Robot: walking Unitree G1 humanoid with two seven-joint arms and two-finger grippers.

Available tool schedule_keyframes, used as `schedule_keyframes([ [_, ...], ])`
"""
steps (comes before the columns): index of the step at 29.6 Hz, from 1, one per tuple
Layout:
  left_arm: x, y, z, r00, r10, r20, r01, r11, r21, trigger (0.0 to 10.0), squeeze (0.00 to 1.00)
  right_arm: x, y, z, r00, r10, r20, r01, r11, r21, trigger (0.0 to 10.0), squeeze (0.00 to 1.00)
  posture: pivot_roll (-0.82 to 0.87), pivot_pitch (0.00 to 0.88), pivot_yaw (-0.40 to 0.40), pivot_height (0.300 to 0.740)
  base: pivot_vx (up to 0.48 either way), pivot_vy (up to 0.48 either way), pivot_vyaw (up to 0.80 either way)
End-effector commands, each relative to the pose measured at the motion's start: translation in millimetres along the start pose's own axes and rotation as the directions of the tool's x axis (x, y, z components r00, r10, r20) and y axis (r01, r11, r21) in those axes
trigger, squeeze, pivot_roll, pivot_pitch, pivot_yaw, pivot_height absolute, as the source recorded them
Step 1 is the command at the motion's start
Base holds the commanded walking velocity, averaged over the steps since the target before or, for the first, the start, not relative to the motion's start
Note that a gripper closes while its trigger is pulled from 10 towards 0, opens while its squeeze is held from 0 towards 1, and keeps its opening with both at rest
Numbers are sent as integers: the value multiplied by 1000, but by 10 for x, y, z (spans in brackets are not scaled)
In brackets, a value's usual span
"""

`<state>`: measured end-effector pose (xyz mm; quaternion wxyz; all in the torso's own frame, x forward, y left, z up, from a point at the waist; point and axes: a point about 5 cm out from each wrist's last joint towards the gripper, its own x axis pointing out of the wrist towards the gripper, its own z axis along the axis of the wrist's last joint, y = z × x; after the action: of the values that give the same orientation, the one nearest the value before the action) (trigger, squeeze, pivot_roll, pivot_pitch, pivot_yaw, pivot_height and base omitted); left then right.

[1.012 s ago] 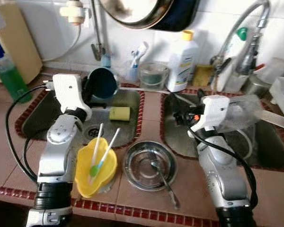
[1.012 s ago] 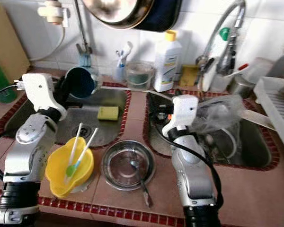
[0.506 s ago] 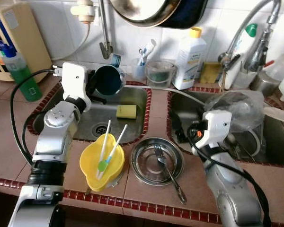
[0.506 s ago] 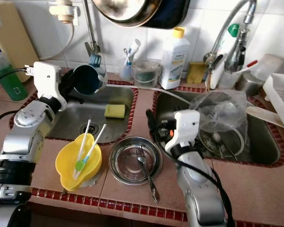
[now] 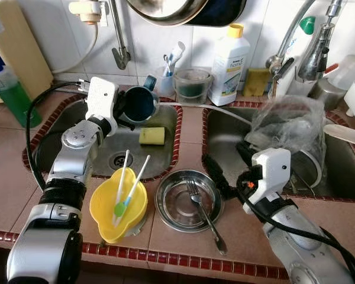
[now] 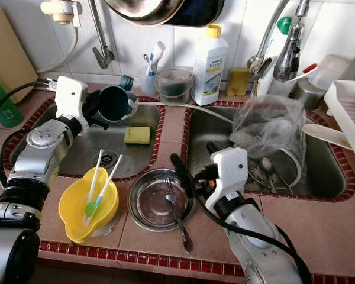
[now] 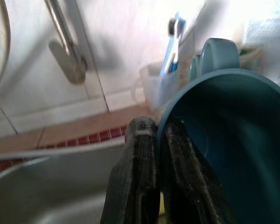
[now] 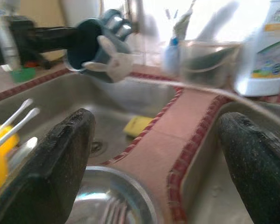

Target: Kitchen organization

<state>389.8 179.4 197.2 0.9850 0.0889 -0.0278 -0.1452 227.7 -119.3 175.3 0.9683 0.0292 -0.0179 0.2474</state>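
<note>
From the head views, a teal mug [image 5: 138, 104] is held by its rim in the left gripper [image 5: 125, 110] over the far edge of the left sink [image 5: 59, 148]. In the left wrist view, the fingers [image 7: 142, 177] are seen clamped on the mug's wall. In the right wrist view, the right gripper [image 8: 158, 154] is spread wide near the steel bowl [image 8: 107, 200]; much seems left to be organised.

Dark teal plastic mug [image 5: 138, 104] with 1 loop handle: tipped on its side, mouth facing forward, interior empty. Its rim is clamped between the 2 black fingers of the left gripper [image 7: 155, 140]. Position: raised over the back of the left steel sink basin [image 5: 77, 148], above the yellow sponge [image 5: 151, 135].
</note>
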Motion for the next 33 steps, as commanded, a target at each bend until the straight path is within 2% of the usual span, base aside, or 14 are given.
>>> schedule_keyframes([
  [1,12,116,-1,999,42,-17,-42,999,-12,10000,0,-28,85,52,998,63,-1,-63,998,9,10000,0,-149,147,43,740,0,0,0],
  [3,6,174,-71,997,61,-56,-63,997,-42,10000,0,-45,125,74,995,95,-7,-95,995,27,10000,0,-150,151,42,740,0,0,0],
  [7,-29,263,-143,991,88,-98,-90,996,-20,10000,0,-73,202,97,987,161,-20,-159,986,54,10000,0,-149,154,41,740,0,0,0],
  [15,-82,388,-216,983,123,-137,-124,992,0,10000,0,-113,198,76,980,188,-63,-185,982,48,10000,0,-144,149,40,740,0,0,0],
  [23,-119,411,-305,975,130,-180,-124,991,48,10000,0,-119,185,64,979,188,-79,-185,982,48,10000,0,-147,139,43,740,0,0,0],
  [33,-144,436,-356,970,128,-207,-119,991,54,10000,0,-169,160,51,976,191,-100,-187,981,47,10000,0,-149,132,44,740,0,0,0],
])
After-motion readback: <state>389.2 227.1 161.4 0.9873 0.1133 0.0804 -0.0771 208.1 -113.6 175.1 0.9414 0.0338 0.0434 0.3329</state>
